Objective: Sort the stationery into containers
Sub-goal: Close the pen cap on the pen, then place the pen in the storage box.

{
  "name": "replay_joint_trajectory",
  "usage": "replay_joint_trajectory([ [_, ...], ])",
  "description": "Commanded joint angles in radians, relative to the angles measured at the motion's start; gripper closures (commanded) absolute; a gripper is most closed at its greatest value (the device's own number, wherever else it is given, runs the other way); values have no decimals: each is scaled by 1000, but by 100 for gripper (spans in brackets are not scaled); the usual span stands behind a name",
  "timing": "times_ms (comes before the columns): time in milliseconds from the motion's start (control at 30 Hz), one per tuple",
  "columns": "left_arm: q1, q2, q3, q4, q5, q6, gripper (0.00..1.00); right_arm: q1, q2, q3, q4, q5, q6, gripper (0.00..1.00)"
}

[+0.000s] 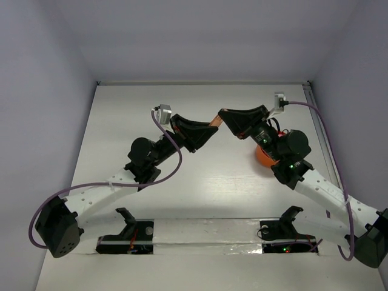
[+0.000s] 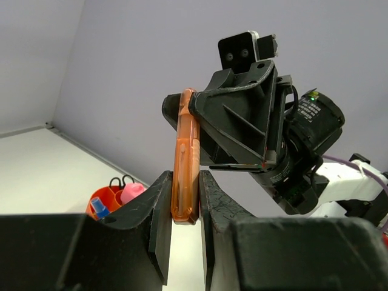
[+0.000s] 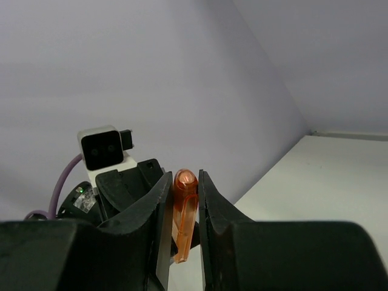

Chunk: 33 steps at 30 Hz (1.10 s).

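White counter [image 1: 182, 194] – both arms are raised over its middle, tips meeting. The left pincer [image 2: 185, 182] is clamped on the lower end of the orange translucent stick [image 2: 186, 151]. The right pincer [image 3: 185, 185] is clamped on the same stick's other end, so it hangs off the counter between them. The orange-red bowl [image 2: 96, 201] sits on the counter beside the right arm, partly hidden from above. Inside it – black scissors handles [image 2: 119, 180], pink tube [image 2: 132, 192], clear-blue piece [image 2: 100, 210].

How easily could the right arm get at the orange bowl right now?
Likely yes, once freed: the orange bowl sits close under the right arm, nothing seen between. But right fingers and left fingers both clamp one orange stick.
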Motion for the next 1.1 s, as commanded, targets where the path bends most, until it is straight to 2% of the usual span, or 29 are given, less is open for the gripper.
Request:
replay_joint_trajectory([
  [0, -9, -14, 106, 148, -57, 48, 100, 79, 46, -105, -383, -205, -73, 100],
  [67, -9, -40, 69, 119, -100, 48, 91, 79, 19, -98, -376, -144, -68, 100],
  [100, -9, -47, 25, 100, -109, 45, 79, 70, 12, -93, -357, -128, -59, 100],
  [167, -9, -76, -17, 80, -134, 42, 65, 58, 8, -73, -333, -77, -47, 100],
  [200, -9, -87, -55, 53, -138, 46, 56, 41, 8, -67, -311, -53, -25, 100],
  [333, -9, -156, -169, 31, -160, 48, 33, -39, 5, -84, -166, 53, 70, 100],
  [367, -9, -191, -184, 7, -164, 52, 30, -78, 12, -78, -152, 63, 81, 100],
  [400, -9, -211, -207, -45, -169, 60, 16, -93, 24, -67, -139, 83, 84, 100],
  [467, -9, -280, -230, -96, -192, 78, 2, -143, 35, -52, -135, 120, 84, 100],
  [600, -9, -389, -278, -235, -250, 111, 1, -200, 20, -58, -177, 203, 47, 100],
  [667, -9, -429, -289, -278, -282, 124, 1, -237, -35, -82, -261, 276, -13, 100],
  [733, -9, -443, -298, -346, -323, 149, 1, -260, -102, -107, -388, 411, -100, 100],
  [767, -9, -451, -302, -361, -330, 160, 1, -260, -124, -114, -430, 530, -125, 100],
  [900, -9, -452, -332, -388, -342, 195, 1, -304, -215, -147, -594, 768, -215, 100],
  [1067, -9, -445, -356, -380, -305, 236, 1, -326, -290, -148, -749, 964, -284, 100],
])
